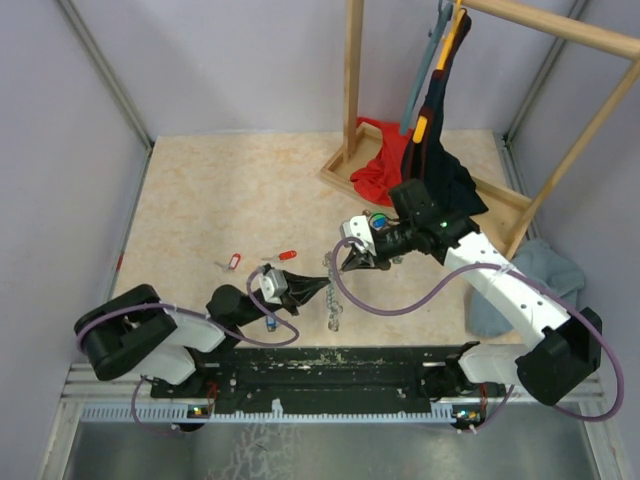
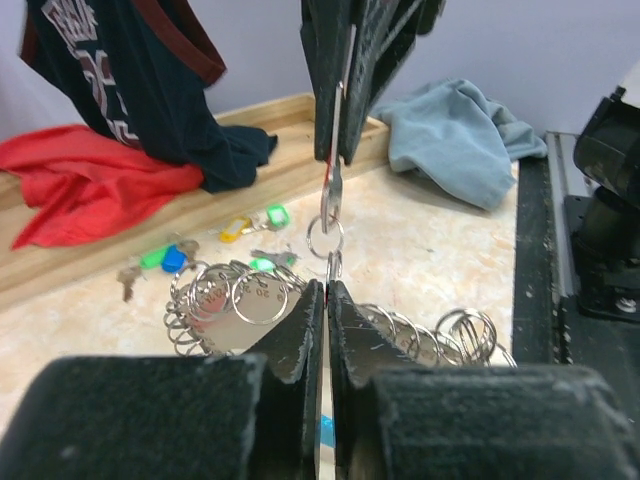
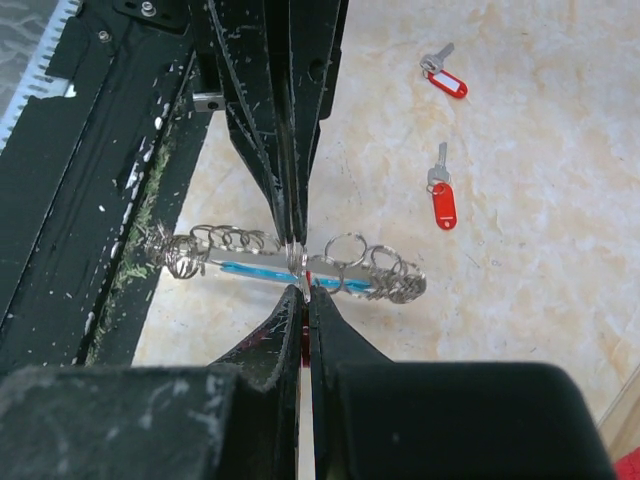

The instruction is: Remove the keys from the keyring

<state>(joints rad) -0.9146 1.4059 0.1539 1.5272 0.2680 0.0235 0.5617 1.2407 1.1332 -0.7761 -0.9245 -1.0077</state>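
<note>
Overhead, my left gripper [image 1: 322, 285] and right gripper [image 1: 340, 263] meet tip to tip, the keyring [image 1: 335, 312] dangling under them. The left wrist view adds detail: left fingers pinched tight on a link, right fingers clamped on a ring [image 2: 333, 188] above it. The right wrist camera catches the light-blue sleeve [image 3: 255, 270] and two loose red-tagged keys [image 3: 441, 203] on the table [image 3: 540, 300].

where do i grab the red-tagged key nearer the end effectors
Take the red-tagged key by its tag, straight down from above: it lies flat on the table, and the oblong tag is its broadest part; pinch across the narrow width.
</note>
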